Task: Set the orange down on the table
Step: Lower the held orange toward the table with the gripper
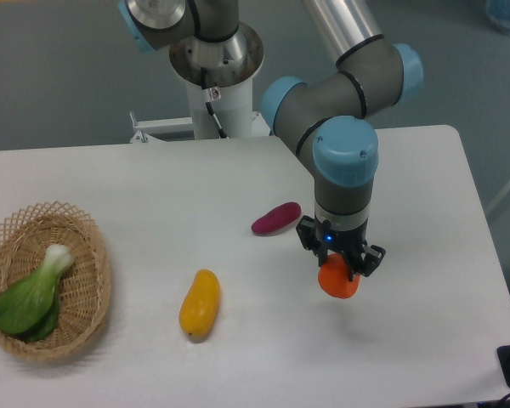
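The orange [337, 281] is a small round orange-red fruit held between the fingers of my gripper [340, 269], which is shut on it. It hangs well above the white table [408, 340], right of centre; it does not touch the surface. The gripper's black fingers cover the fruit's top.
A purple oblong vegetable [276, 218] lies just left of the gripper. A yellow mango-like fruit [200, 303] lies further left and nearer the front. A wicker basket [83, 325] with a green leafy vegetable [30, 293] sits at the left edge. The robot base [214, 59] stands behind.
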{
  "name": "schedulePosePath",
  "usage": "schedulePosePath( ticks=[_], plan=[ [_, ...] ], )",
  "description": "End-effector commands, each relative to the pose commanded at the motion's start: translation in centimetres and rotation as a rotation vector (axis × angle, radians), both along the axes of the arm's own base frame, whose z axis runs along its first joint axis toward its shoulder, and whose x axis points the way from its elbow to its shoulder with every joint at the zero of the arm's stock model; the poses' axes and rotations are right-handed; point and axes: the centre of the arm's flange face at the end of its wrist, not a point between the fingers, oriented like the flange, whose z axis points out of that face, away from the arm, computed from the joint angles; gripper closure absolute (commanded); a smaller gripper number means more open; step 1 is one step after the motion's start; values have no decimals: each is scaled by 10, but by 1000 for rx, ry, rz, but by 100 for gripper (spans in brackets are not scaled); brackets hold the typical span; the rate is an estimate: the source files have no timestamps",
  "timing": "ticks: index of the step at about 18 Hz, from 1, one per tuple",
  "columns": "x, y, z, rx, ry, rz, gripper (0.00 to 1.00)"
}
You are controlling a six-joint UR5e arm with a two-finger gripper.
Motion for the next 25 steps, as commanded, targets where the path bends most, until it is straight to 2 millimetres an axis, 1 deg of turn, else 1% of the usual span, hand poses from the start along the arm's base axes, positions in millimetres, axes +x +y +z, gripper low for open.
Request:
schedulePosePath(
  ticks=[8, 15, 20, 23, 25],
  plan=[
    [-2, 1, 2, 4, 3, 1, 54],
    [2, 0, -10, 4, -26, 5, 54],
    [4, 0, -11, 3, -29, 5, 54],
    [8, -2, -19, -6, -41, 6, 54],
    [8, -3, -18, -6, -41, 6, 54]
  ],
)
